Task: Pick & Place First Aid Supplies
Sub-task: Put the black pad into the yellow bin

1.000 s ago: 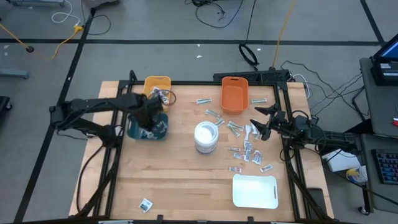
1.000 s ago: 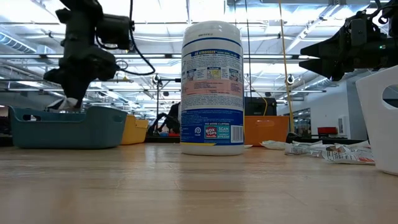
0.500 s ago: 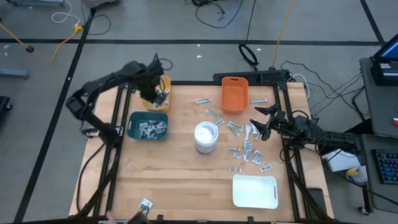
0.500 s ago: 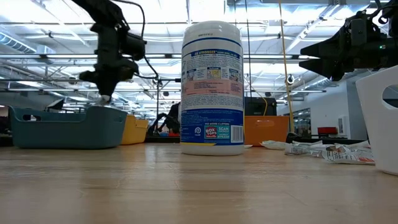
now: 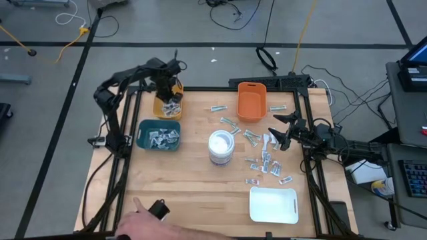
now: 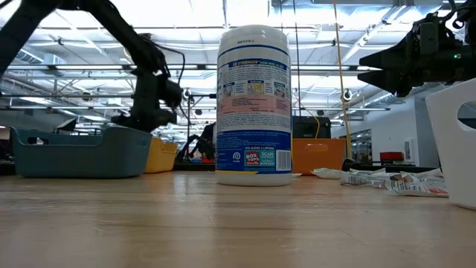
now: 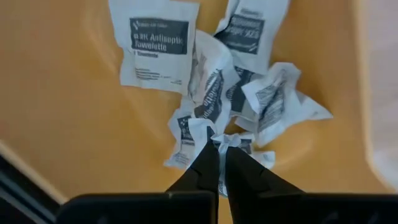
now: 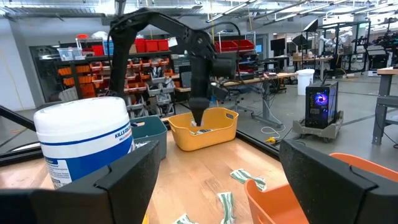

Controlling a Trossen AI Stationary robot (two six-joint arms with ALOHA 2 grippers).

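A crumpled white packet (image 7: 225,142) is being pinched by the clenched left pincer (image 7: 219,163) inside the yellow bin (image 7: 74,118); the right pincer (image 5: 280,132) is being held released.

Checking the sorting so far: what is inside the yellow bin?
The yellow bin holds a heap of white antiseptic towelette packets. The left hand, shut, pinches one crumpled packet. Anything beneath the heap is hidden.

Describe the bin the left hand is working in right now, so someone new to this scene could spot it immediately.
Start from the tall white wipes canister mid-table and look toward the far-left corner of the wooden table. There the left hand dips into the yellow bin, which holds crumpled white antiseptic towelette packets. It is yellow, unlike the teal bin just nearer and the orange bin further right.
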